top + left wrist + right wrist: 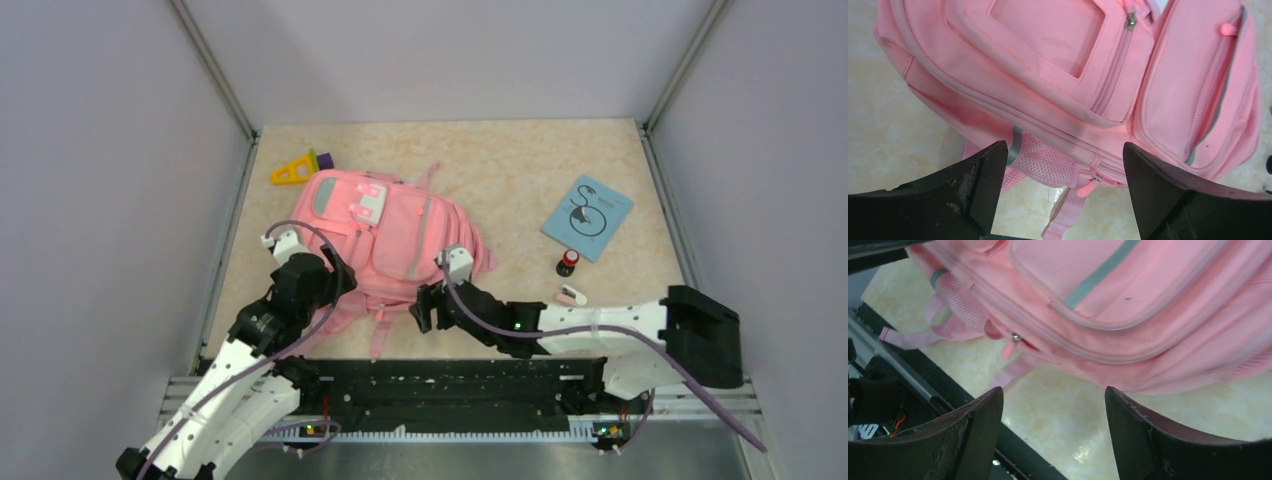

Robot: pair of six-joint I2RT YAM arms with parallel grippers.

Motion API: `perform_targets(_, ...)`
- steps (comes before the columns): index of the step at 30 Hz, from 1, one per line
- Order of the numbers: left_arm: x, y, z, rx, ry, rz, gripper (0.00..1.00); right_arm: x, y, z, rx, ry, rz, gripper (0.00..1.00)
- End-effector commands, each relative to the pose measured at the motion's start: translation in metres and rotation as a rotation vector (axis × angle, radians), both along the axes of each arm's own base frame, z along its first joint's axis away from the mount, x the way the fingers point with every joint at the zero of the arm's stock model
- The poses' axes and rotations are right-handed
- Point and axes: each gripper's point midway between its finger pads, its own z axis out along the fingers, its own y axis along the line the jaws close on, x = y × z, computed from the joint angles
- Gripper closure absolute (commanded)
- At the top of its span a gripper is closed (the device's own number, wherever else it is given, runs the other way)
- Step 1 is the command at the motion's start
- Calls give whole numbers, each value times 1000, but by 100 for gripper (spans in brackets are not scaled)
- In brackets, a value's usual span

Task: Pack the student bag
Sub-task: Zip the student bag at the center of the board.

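Black wedge-shaped left pincer (1063, 147) agape by soft pink student bag (1048, 65)

No words or numbers can be read anywhere. The blue booklet (588, 217) on the table has a dark looping cover emblem and tiny print, too small to make out.
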Motion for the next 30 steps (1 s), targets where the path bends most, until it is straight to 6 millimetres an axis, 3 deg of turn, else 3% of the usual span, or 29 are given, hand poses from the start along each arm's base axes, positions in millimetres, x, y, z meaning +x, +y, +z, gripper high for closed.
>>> perform_targets(1, 9, -3, -9, -24, 13, 28, 10, -18, 56, 9, 35, 4, 71, 29)
perform_targets(6, 13, 0, -20, -19, 17, 46, 10, -31, 104, -9, 17, 35, 123, 32)
perform_targets(9, 16, 1, -30, -25, 24, 48, 14, -26, 120, -28, -8, 46, 102, 34)
perform_targets(12, 19, 2, -37, -21, 34, 59, 24, -18, 127, -47, -60, 47, 62, 37)
perform_targets(20, 25, 6, -40, -8, 27, 79, 40, -3, 133, -71, -116, 36, -22, 43)
perform_targets(30, 25, 10, -44, 6, 28, 86, 52, 19, 138, -83, -127, 19, -135, 49)
